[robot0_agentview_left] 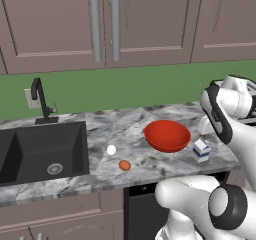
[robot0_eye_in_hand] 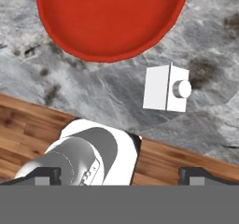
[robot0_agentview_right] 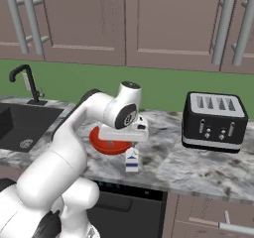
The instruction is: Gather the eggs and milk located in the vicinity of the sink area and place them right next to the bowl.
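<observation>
Eggs: white egg (robot0_agentview_left: 111, 149), brown egg (robot0_agentview_left: 125, 165) at bowl's (robot0_agentview_left: 167, 135) 9 o'clock, fragile, slippery; pinch across the middle, gently. Claw (robot0_eye_in_hand: 120, 174) wide open, holding nothing.

Mauve shaker-style wall cabinets (robot0_agentview_left: 100, 24) with long brushed-metal handles (robot0_agentview_left: 115, 25) hang above a green backsplash (robot0_agentview_left: 125, 86). Beneath runs a grey marbled counter (robot0_agentview_left: 125, 129) — a black four-slot toaster (robot0_agentview_right: 214, 121) stands on it at the right. A dark appliance front (robot0_agentview_right: 129, 207) sits under the counter, and the floor (robot0_eye_in_hand: 28, 134) is warm wood planking.
</observation>
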Available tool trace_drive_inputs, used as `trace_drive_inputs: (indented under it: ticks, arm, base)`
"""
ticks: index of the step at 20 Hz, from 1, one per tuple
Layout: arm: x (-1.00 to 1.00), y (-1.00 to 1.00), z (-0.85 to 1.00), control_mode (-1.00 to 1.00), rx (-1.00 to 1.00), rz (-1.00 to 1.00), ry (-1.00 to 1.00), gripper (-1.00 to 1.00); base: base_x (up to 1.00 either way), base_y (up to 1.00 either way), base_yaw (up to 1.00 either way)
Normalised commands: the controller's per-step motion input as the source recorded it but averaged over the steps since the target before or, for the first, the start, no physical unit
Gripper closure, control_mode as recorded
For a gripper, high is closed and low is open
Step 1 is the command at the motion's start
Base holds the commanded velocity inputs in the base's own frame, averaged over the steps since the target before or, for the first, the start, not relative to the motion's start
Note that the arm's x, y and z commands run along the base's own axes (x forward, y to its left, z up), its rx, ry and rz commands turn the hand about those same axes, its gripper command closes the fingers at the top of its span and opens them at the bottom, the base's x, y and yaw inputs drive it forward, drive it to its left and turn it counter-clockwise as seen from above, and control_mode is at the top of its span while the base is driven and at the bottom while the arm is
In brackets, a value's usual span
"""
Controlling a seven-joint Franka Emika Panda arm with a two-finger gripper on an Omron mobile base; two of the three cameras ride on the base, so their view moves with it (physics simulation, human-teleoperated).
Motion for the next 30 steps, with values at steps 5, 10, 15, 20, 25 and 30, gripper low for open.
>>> trace_drive_inputs:
  ticks: [5,10,15,20,25,30]
  arm:
    - [0.01,-0.16,-0.2,-1.0,0.0,0.0,0.0,-1.0]
    - [0.1,-0.08,-0.21,-1.0,0.0,0.0,0.0,-1.0]
    - [0.16,0.0,-0.18,-1.0,0.0,0.0,0.0,-1.0]
    - [0.18,0.0,-0.14,-1.0,0.0,0.0,0.0,-1.0]
    - [0.1,-0.07,-0.11,-1.0,0.0,0.0,0.0,-1.0]
    - [0.12,-0.08,-0.11,-1.0,0.0,0.0,0.0,-1.0]
  base:
    - [0.0,0.0,0.0]
    - [0.0,0.0,0.0]
    - [0.0,0.0,0.0]
    - [0.0,0.0,0.0]
    - [0.0,0.0,0.0]
    - [0.0,0.0,0.0]
